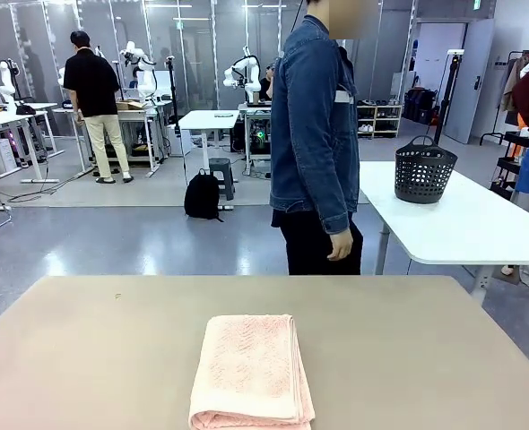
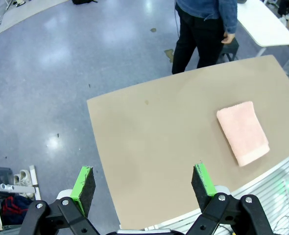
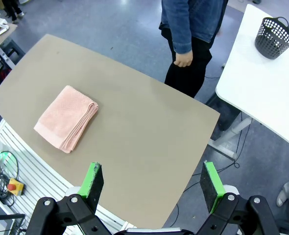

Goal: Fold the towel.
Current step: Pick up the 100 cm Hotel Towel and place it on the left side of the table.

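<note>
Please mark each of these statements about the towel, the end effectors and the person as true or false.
1. The towel lies folded on the brown table. True.
2. The left end effector grips the towel. False: it is open and away from the towel.
3. The right end effector is open and empty. True.
4. The person has a hand on the towel. False: the person stands at the far edge, arm hanging.
5. A black basket sits on the white table. True.

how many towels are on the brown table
1. The towel lies folded on the brown table, near the robot's edge and about midway across, apart from both open grippers. Nothing on the table could hide another.
</note>
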Motion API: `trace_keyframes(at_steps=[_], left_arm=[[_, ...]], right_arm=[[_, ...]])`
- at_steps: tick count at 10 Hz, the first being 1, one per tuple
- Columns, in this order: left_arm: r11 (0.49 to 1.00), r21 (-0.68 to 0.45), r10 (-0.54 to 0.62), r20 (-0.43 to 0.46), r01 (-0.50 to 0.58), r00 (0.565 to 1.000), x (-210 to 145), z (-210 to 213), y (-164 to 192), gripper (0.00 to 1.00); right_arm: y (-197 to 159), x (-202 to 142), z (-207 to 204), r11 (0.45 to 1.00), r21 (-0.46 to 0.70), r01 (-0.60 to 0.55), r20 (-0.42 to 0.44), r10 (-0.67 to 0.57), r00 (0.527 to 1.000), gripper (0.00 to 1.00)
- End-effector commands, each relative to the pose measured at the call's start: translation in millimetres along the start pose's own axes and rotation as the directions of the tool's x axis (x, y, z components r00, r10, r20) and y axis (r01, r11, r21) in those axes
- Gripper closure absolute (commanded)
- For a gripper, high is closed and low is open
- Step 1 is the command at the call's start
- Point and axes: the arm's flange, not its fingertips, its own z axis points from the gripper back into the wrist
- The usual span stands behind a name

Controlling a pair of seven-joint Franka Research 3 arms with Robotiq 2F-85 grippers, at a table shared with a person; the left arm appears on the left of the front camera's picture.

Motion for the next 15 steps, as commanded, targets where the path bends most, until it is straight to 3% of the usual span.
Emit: trace_keyframes(at_steps=[1,6,9,15], left_arm=[[1.0,-0.02,0.017,-0.022,-0.017,1.0,-1.9,-16.6,-9.3,0.0],[0.981,-0.157,0.089,-0.16,-0.115,0.983,-54.3,-139.7,-88.0,0.0],[0.96,-0.234,0.117,-0.173,-0.156,0.978,-90.4,-202.9,-147.3,0.0],[0.928,-0.201,0.25,-0.291,-0.315,0.923,-151.9,-322.0,-254.4,0.0]], right_arm=[[-0.2,1.2,1.6,1.0,0.0,0.001,-0.003,-0.001,1.0,0.0],[-0.2,1.2,1.6,1.0,0.0,0.001,-0.003,-0.001,1.0,0.0],[-0.2,1.2,1.6,1.0,0.0,0.001,-0.003,-0.001,1.0,0.0],[-0.2,1.2,1.6,1.0,0.0,0.001,-0.003,-0.001,1.0,0.0]])
